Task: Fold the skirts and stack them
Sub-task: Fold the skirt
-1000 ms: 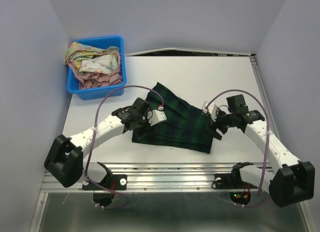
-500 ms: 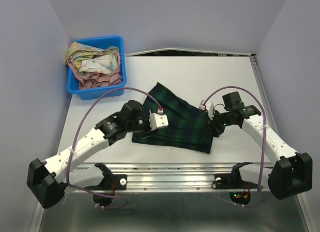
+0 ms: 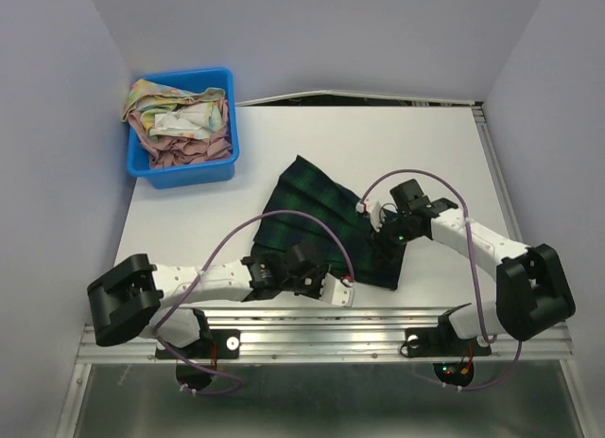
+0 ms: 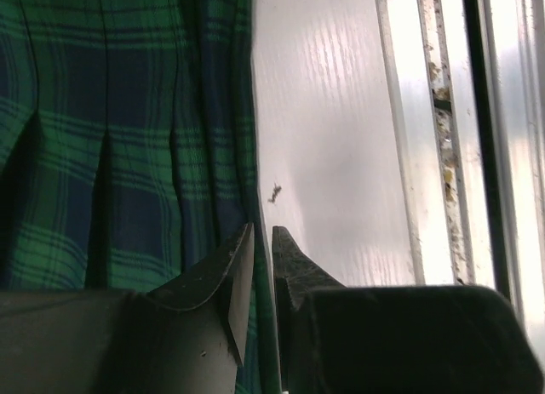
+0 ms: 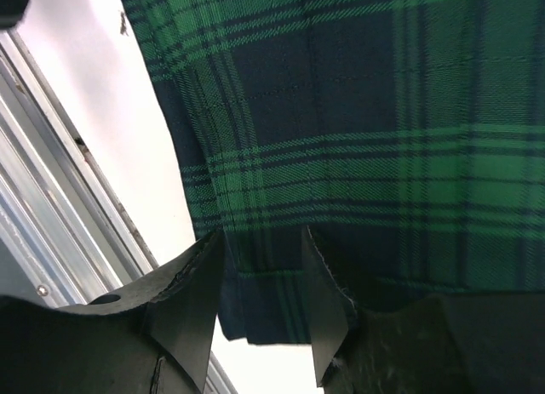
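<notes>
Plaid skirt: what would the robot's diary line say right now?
plaid skirt spread on table | left gripper nearly shut at near edge, grip unclear | right gripper open over edge

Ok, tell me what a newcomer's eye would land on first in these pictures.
The dark green-navy plaid skirt spread in the middle of the table catches the eye first, with the left gripper nearly shut above its near edge and the right gripper open over its right side. Next comes the blue bin at the far left corner, heaped with a crumpled pale floral skirt.
</notes>
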Tool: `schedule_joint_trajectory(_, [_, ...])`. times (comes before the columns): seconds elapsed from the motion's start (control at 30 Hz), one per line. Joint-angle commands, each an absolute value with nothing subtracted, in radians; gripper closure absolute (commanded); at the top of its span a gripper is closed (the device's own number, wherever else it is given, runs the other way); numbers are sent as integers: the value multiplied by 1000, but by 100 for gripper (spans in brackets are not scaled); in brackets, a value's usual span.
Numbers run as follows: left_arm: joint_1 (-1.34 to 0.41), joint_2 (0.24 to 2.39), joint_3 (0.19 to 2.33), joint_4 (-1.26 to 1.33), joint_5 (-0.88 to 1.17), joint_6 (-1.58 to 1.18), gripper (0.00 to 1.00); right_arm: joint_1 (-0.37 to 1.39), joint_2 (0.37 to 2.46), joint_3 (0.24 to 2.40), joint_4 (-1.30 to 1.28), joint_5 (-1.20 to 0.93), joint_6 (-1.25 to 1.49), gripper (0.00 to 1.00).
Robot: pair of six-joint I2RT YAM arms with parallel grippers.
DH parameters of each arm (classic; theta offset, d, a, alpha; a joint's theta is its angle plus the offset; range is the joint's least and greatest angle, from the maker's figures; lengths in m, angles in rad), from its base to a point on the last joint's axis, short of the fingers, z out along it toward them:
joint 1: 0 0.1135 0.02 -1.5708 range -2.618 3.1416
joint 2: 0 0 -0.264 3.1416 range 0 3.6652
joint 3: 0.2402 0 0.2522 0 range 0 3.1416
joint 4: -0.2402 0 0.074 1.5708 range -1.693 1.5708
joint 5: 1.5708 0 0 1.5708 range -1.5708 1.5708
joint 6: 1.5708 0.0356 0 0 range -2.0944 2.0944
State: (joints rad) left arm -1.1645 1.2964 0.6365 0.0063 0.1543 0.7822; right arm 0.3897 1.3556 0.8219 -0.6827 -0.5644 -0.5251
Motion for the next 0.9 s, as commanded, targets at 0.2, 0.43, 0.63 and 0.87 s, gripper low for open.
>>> schedule_joint_trajectory(0.2, [-1215,1428,705,275,84,904,73,451,1450,890,-675,-460,-474,53])
schedule_joint_trajectory(0.43, [-1216,1546,781,290,77,914,82,469,1467,890,-669,-431,-466,53])
schedule_joint_trajectory(0.63, [-1218,1555,753,288,112,931,87,469,1447,925,-699,-422,-436,52])
schedule_joint_trajectory(0.87, [-1226,1556,750,239,126,899,90,469,1454,1012,-772,-402,-306,53])
